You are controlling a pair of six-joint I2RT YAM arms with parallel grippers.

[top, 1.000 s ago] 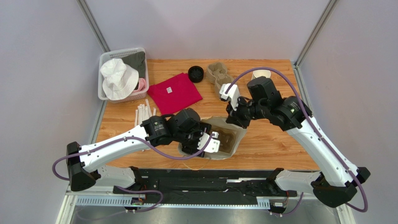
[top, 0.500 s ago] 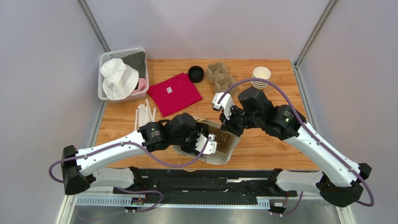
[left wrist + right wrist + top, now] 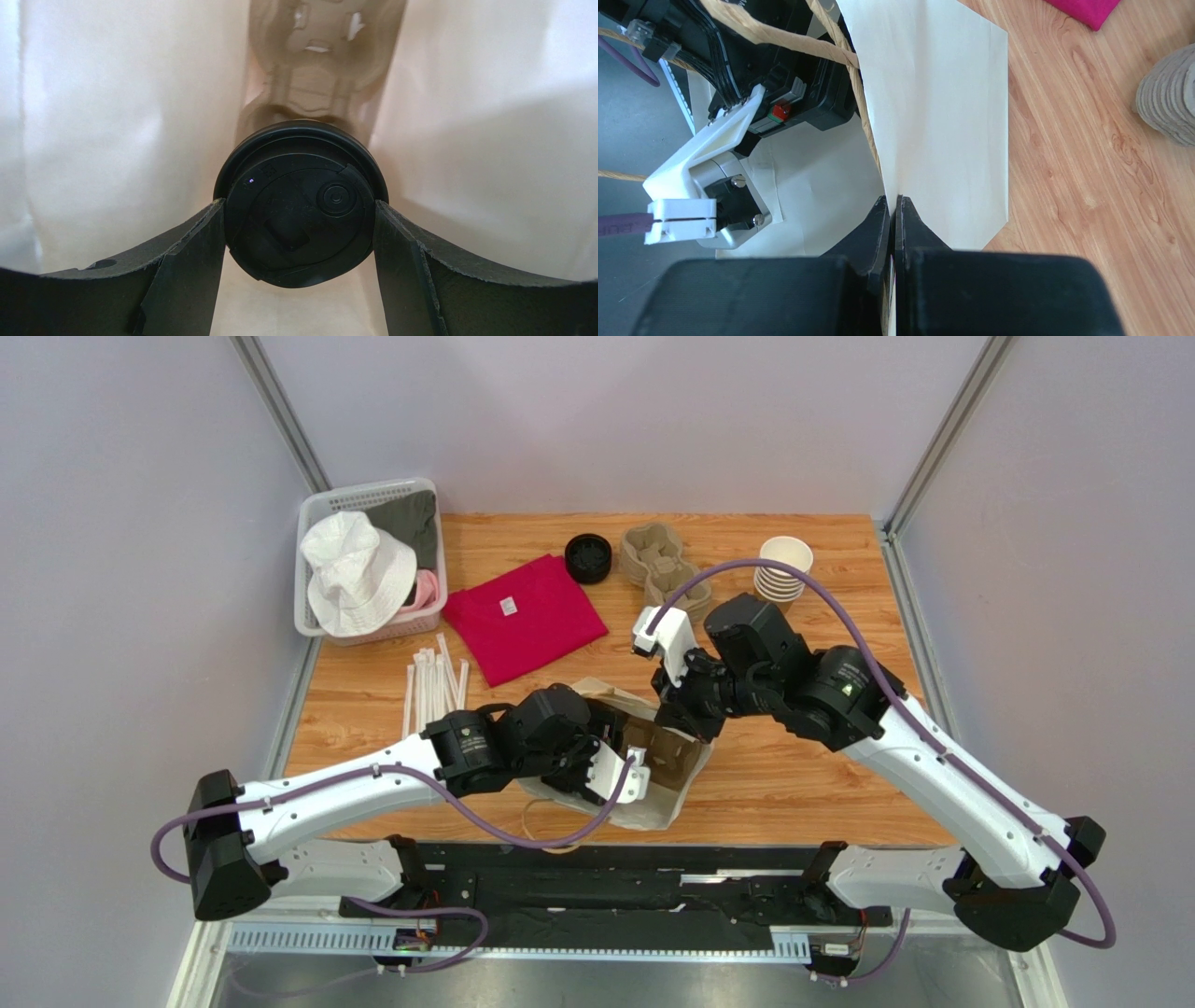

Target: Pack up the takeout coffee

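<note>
**Left gripper** (image 3: 299, 213): jaws wide, one finger on each side of the coffee (image 3: 300, 175), both pads touching the rim of its lid (image 3: 281, 231). The coffee is held. Hand and cup are inside the bag (image 3: 126, 140), with pale paper walls close on either side of the hand.

**Right gripper** (image 3: 893, 204): jaws pressed together with the bag's edge pinched between them. It has paper only, and appears to be keeping the mouth open on the side opposite the left hand.

**Governing relation:** the coffee's long axis runs straight ahead of the left hand, lid toward the wrist and base toward the bag's far end. Ahead of the hand, deeper in, lies a moulded pulp carrier (image 3: 316, 56), roughly in line with the cup. The lid hides the base, so the gap between base and carrier cannot be told.

**Assessment:** the step in hand looks like seating the coffee in the bag. The left arm alone carries it. The coming move should be a straight advance along the cup's axis, then release.

**Risk:** an off-centre approach could catch the base on the carrier's rim and tip the cup.
</note>
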